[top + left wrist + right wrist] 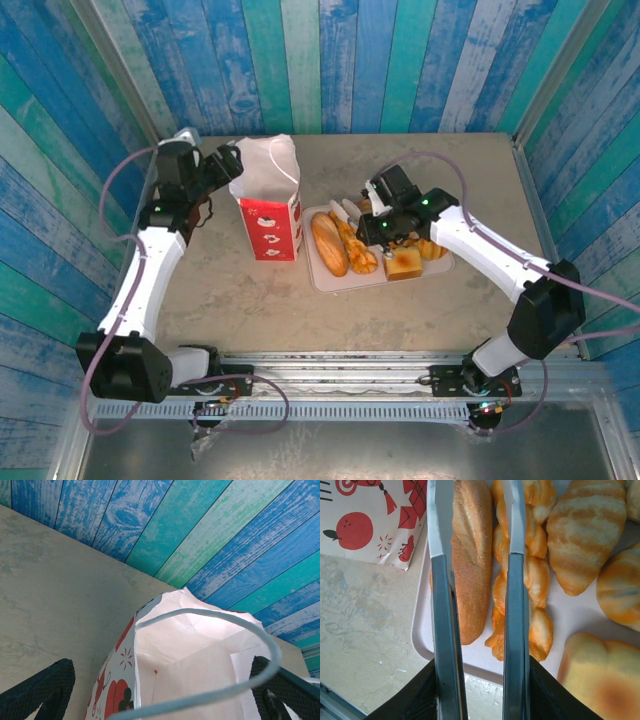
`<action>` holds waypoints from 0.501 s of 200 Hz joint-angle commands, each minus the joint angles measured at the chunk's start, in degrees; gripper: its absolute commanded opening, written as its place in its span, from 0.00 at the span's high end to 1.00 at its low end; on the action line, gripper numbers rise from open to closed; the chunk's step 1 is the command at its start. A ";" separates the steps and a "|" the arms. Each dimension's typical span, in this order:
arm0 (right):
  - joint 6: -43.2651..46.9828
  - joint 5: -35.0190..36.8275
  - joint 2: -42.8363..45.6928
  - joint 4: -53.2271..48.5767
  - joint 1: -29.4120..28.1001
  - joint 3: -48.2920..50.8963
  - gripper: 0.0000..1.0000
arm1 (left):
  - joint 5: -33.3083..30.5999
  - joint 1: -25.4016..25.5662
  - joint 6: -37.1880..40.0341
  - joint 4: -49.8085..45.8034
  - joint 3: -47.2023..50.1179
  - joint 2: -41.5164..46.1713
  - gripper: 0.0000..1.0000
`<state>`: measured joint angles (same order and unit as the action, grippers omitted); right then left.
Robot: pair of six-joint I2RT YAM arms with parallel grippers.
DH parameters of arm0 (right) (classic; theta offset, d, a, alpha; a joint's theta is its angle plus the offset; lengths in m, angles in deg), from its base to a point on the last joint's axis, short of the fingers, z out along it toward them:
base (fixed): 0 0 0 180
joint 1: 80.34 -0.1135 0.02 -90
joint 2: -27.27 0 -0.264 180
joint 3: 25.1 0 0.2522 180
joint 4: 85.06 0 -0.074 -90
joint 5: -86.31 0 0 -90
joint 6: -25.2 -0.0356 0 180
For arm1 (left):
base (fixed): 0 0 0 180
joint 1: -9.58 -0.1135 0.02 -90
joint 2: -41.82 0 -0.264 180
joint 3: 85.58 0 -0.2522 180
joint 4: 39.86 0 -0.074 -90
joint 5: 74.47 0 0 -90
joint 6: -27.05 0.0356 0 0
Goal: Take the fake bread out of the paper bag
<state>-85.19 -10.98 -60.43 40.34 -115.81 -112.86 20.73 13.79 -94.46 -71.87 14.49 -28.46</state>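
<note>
Top view: the upright red, white-printed paper bag (268, 215) stands left of centre, mouth up. The left gripper (232, 160) sits at its 10 o'clock rim. At the bag's 3 o'clock, the oval golden-brown toy loaf (329, 243) lies on the flat pale pink tray (330, 282), its long axis 11-to-5.

Left wrist: the jaws stand spread wide either side of the bag's white inside (190, 650), pinching nothing.

Right wrist: the right gripper (476, 500) hovers over the loaf (470, 555), which runs 12-to-6. Its jaws are parted and grasp nothing.

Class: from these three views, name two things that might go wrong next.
1. The left gripper stands open at the mouth of the paper bag, its thin handle between the fingers; moving might snag it and tip the bag.
2. The right gripper hangs open close above the loaf and braided stick; a sweep might shove them off the tray.
</note>
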 commanded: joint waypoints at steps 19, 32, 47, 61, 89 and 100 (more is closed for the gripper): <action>-0.97 1.11 6.81 0.62 3.47 2.90 0.59 | 0.71 -0.18 0.53 -2.89 -0.20 6.39 0.06; -1.14 1.48 9.03 0.50 4.87 3.94 0.59 | 0.57 -0.16 0.48 -3.28 0.14 8.26 0.06; -0.68 2.51 11.38 0.07 7.04 5.03 0.59 | 0.25 -0.16 0.40 -3.68 0.79 10.57 0.06; 0.29 2.94 13.37 -0.15 9.79 6.25 0.59 | 0.02 -0.16 0.26 -4.42 1.21 12.35 0.06; 3.16 5.40 16.21 0.15 17.27 9.11 0.59 | -0.79 -0.16 -0.20 -5.66 2.83 16.27 0.06; 4.47 5.55 16.50 0.36 20.55 9.77 0.59 | -1.00 -0.17 -0.31 -5.67 3.86 18.18 0.06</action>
<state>-84.01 -8.14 -45.17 40.32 -100.57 -104.86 20.51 13.79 -94.61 -75.93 16.32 -14.27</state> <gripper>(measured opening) 0.410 0.938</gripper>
